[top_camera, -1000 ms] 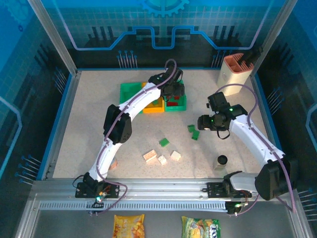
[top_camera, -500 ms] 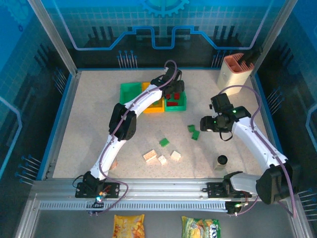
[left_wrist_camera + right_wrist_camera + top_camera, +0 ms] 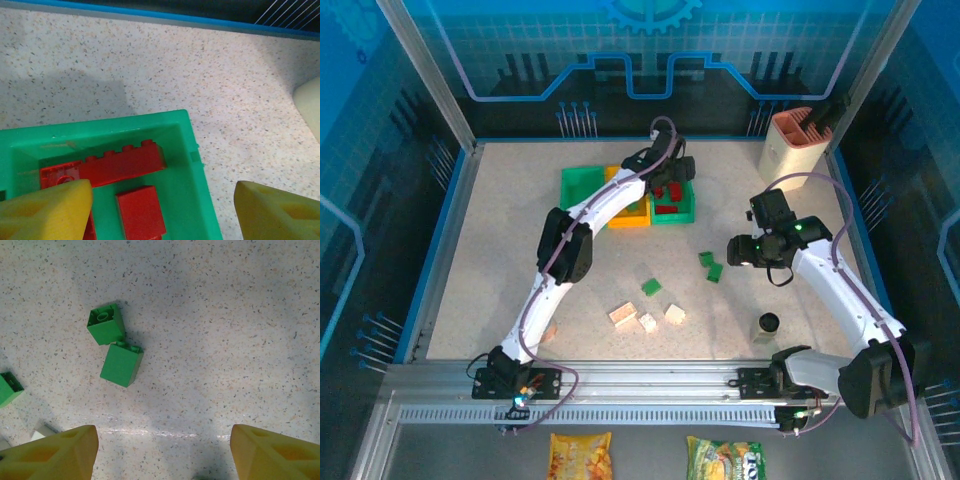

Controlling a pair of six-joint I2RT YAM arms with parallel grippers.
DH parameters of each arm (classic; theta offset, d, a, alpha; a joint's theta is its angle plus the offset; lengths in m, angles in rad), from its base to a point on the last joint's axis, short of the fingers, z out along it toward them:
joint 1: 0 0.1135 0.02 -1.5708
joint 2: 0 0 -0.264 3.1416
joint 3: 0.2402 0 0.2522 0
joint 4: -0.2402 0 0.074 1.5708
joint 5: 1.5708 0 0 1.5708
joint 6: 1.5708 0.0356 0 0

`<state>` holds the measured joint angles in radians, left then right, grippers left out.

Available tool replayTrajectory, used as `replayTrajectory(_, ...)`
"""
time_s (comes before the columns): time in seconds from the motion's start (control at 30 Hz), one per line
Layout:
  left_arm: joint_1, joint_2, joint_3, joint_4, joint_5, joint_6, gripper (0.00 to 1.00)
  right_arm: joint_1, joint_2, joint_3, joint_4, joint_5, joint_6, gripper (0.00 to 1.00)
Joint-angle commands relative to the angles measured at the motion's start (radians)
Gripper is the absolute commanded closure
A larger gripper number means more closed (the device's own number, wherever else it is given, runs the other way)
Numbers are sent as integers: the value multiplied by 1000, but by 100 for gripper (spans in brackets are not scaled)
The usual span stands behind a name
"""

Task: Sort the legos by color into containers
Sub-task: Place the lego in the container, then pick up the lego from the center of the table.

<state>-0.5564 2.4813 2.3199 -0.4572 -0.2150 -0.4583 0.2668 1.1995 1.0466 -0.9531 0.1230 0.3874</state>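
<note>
Three joined containers stand at the back: a green bin [image 3: 582, 186], a yellow-orange bin [image 3: 630, 212] and a second green bin [image 3: 686, 206]. My left gripper [image 3: 668, 182] hovers open over this right-hand bin [image 3: 197, 175]. Nothing is between its yellow fingers [image 3: 50, 210]. Red legos lie inside, a long one [image 3: 120, 162] and a shorter one [image 3: 142, 210]. My right gripper [image 3: 733, 250] hangs open above bare table, close to two green legos [image 3: 106, 324] [image 3: 121, 365]. A third green lego [image 3: 651, 287] and cream legos [image 3: 622, 314] [image 3: 674, 314] lie mid-table.
A tall beige-and-salmon holder [image 3: 790, 140] stands at the back right corner. A small black cup [image 3: 768, 323] sits near the right arm's base. One more small object [image 3: 550, 332] lies beside the left arm's lower link. Blue-edged walls [image 3: 450, 230] ring the table.
My left gripper's jaws have spread wider above the right-hand green bin. The right gripper has drifted slightly to the right, still open.
</note>
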Motion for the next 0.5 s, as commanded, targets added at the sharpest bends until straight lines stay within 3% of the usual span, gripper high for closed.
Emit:
replayTrajectory(0.0, -2, -133, -39, 17, 45, 39, 25, -16, -16, 23, -24, -8, -8, 29)
replayTrajectory(0.47, -41, -479, -465, -91, 149, 68, 28, -3, 25, -5, 39, -55, 16, 30)
